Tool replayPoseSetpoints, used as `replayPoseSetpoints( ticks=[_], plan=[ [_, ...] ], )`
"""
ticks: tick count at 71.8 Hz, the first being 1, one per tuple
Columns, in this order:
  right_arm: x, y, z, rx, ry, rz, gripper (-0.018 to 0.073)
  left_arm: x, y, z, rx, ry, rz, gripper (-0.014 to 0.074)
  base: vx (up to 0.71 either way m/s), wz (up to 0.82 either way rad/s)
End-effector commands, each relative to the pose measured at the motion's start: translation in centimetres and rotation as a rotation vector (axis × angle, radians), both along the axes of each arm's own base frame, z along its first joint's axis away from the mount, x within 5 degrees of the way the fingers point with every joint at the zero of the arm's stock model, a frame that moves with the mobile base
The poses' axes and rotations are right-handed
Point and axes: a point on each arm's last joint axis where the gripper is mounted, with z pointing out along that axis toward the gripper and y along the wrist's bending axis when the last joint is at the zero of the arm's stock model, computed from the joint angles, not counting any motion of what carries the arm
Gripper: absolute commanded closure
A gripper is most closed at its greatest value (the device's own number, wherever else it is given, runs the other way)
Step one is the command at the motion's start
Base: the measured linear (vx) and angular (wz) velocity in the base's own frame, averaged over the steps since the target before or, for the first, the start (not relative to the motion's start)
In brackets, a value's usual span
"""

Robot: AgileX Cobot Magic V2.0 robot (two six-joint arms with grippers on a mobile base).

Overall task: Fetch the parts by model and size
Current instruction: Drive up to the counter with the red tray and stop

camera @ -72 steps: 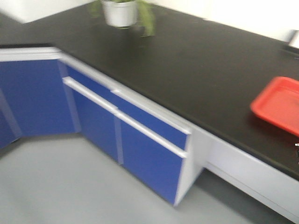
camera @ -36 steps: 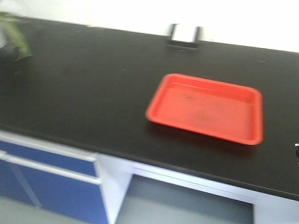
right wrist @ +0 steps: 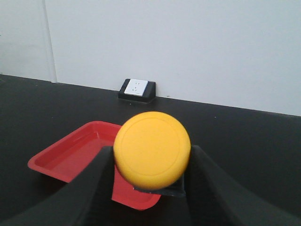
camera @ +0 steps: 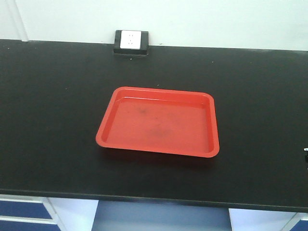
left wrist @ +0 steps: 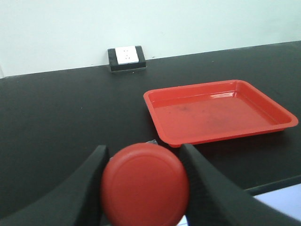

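In the left wrist view my left gripper [left wrist: 143, 162] is shut on a red-capped push-button part [left wrist: 145, 183], whose round cap faces the camera and hides its base. In the right wrist view my right gripper [right wrist: 151, 157] is shut on a yellow-capped push-button part [right wrist: 152, 149], with a corner of its dark base showing below the cap. Both are held above the black counter, short of a red tray [camera: 159, 121] that has nothing in it. The tray [left wrist: 216, 110] lies ahead and to the right of the left gripper. From the right gripper, the tray [right wrist: 70, 157] sits ahead and to the left. Neither gripper shows in the front view.
The black countertop [camera: 53, 120] runs the full width, with its front edge near the bottom of the front view. A black-and-white wall socket box [camera: 130, 42] stands at the back against the pale wall. Blue cabinet fronts [camera: 21, 211] sit below at the left.
The front view has swung right along the counter: the plant pot has left the frame, and the red tray has moved from the right edge to the centre.
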Motion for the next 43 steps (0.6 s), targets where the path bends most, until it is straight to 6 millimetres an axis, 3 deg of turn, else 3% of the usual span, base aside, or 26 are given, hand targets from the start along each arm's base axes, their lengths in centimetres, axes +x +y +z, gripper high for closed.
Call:
replayPoseSetpoints(
  ticks=[1, 43],
  plan=[
    [-0.01, 0.03, 1.48, 0.014, -0.093, 0.0, 0.0569, 0.02, -0.09, 1.4, -0.026, -0.084, -0.016, 0.0603, 0.12, -0.16],
    [-0.01, 0.03, 1.48, 0.014, -0.093, 0.0, 0.0569, 0.02, -0.09, 1.4, -0.026, -0.084, -0.016, 0.0603, 0.09, -0.05]
  ],
)
